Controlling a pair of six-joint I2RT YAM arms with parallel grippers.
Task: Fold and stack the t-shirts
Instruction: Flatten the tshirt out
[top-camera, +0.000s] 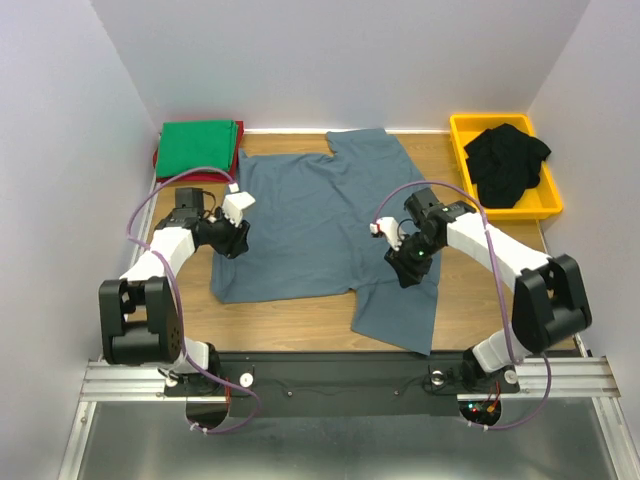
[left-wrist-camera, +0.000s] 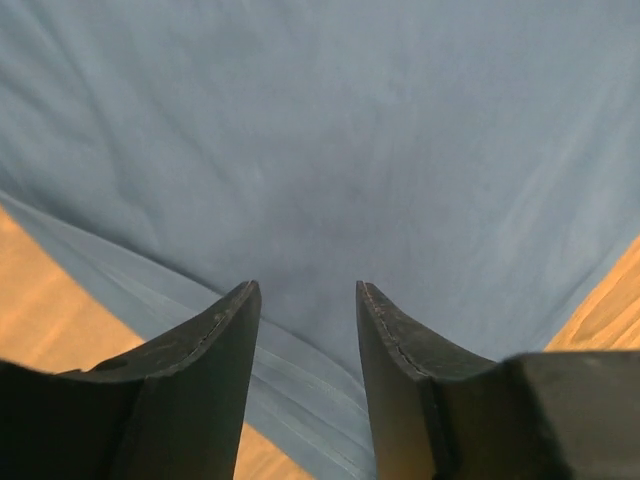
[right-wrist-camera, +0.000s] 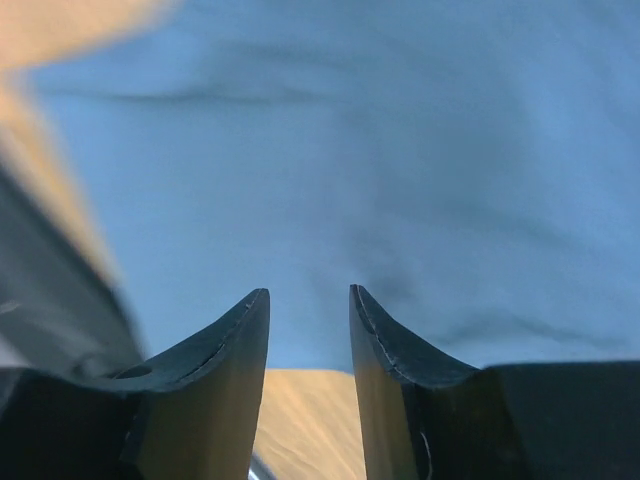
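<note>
A: Where's the slate blue-grey t-shirt (top-camera: 300, 215)?
B: Flat on the mid worktop (top-camera: 290, 318), long axis apparently left to right. Its hem lies just under the left fingers (left-wrist-camera: 215, 340), its near sleeve by the right fingers (right-wrist-camera: 400, 350).
A: Gripped?
B: No. Both pairs stand apart, empty.

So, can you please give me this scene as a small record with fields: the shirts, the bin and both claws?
spread shirt: slate blue-grey t-shirt, laid out on the wooden table
stack: green t-shirt folded on a red t-shirt, far left corner
waiting: black t-shirts in the yellow bin, far right
left claw: open, empty, at the blue-grey shirt's left edge
right claw: open, empty, over its right side
</note>
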